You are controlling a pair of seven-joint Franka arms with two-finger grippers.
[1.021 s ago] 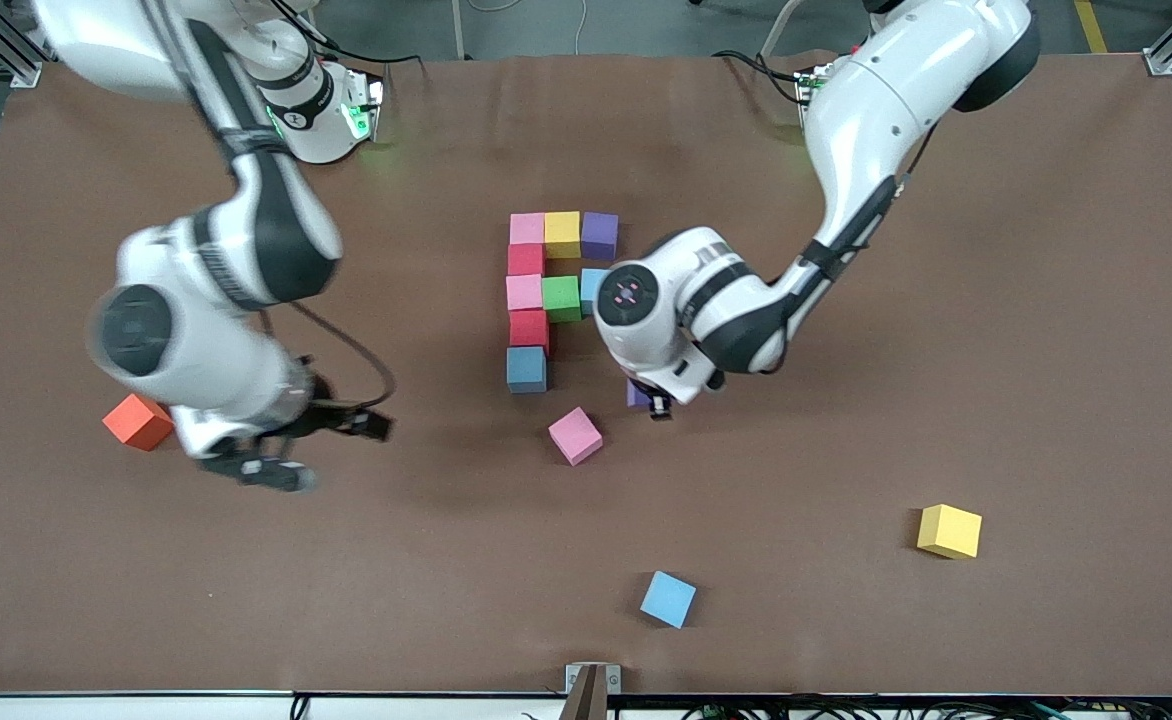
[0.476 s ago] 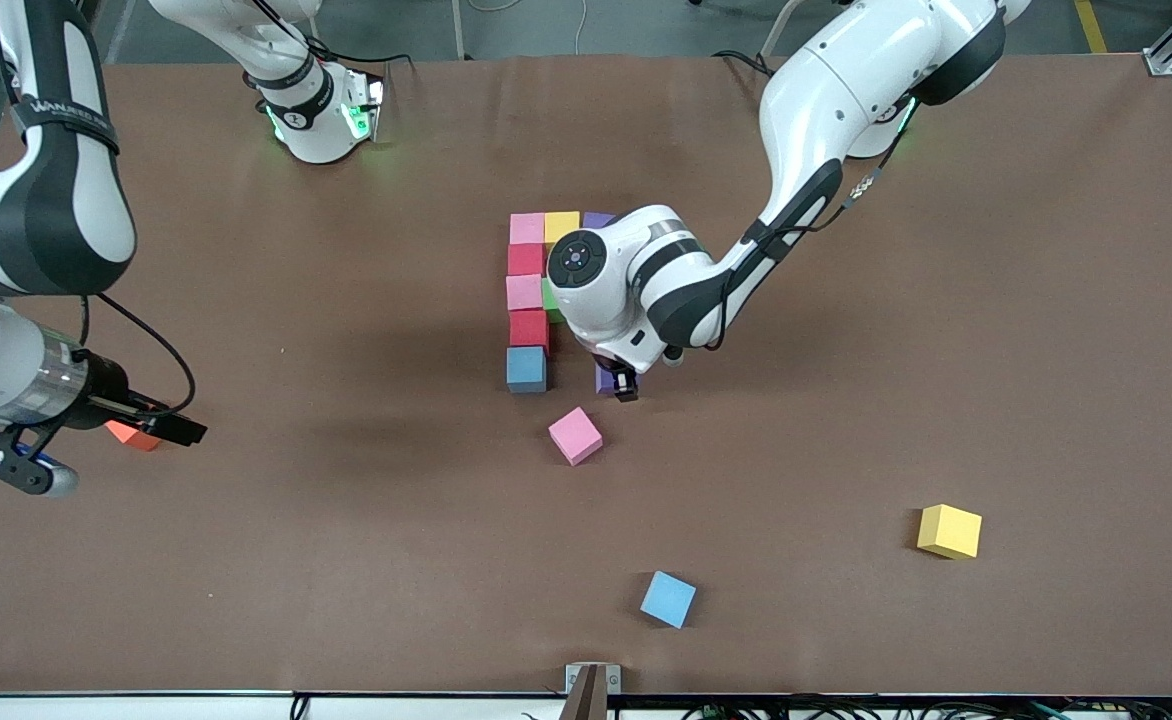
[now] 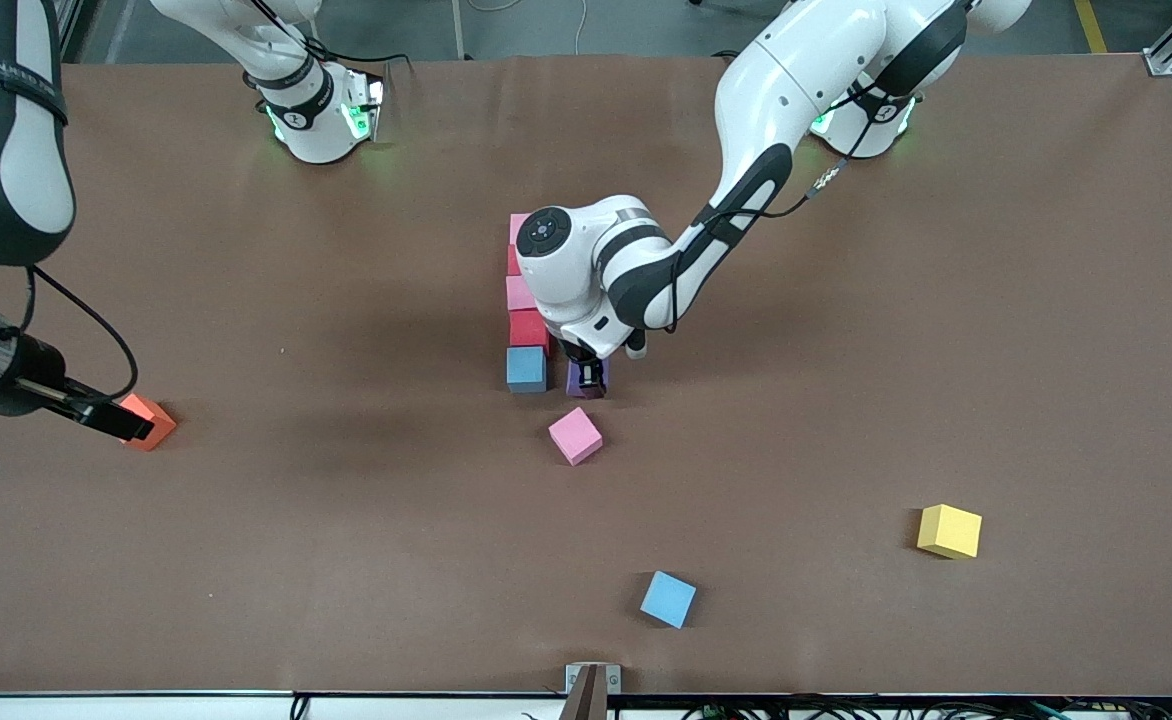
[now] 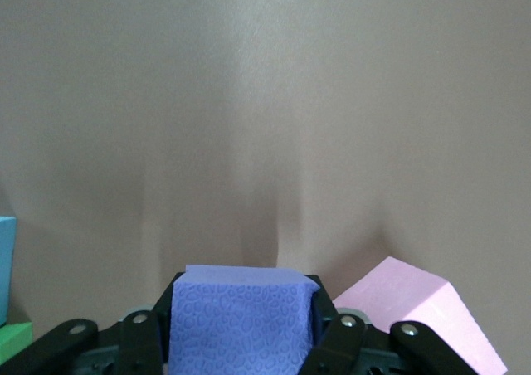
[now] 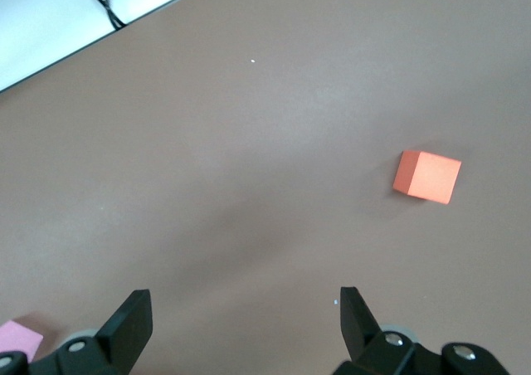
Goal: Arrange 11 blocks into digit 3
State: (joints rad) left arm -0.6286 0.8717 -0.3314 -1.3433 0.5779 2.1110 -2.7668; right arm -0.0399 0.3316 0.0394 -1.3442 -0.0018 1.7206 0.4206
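My left gripper (image 3: 587, 378) is shut on a purple block (image 4: 242, 321) and holds it low beside the dark blue block (image 3: 526, 368) that ends the figure's spine. The spine runs up through two red blocks (image 3: 528, 328) and two pink blocks (image 3: 522, 292); my left arm hides the other blocks of the digit 3. A loose pink block (image 3: 575, 436) lies just nearer the front camera and also shows in the left wrist view (image 4: 419, 313). My right gripper (image 5: 245, 313) is open and empty, up over the table's right-arm end.
An orange cube (image 3: 149, 421) lies near my right gripper and shows in the right wrist view (image 5: 426, 176). A light blue cube (image 3: 668, 599) lies near the front edge. A yellow cube (image 3: 949, 531) lies toward the left arm's end.
My left gripper has carried the purple block toward the dark blue block. My right arm has swung away toward its end of the table and now partly hides the orange cube.
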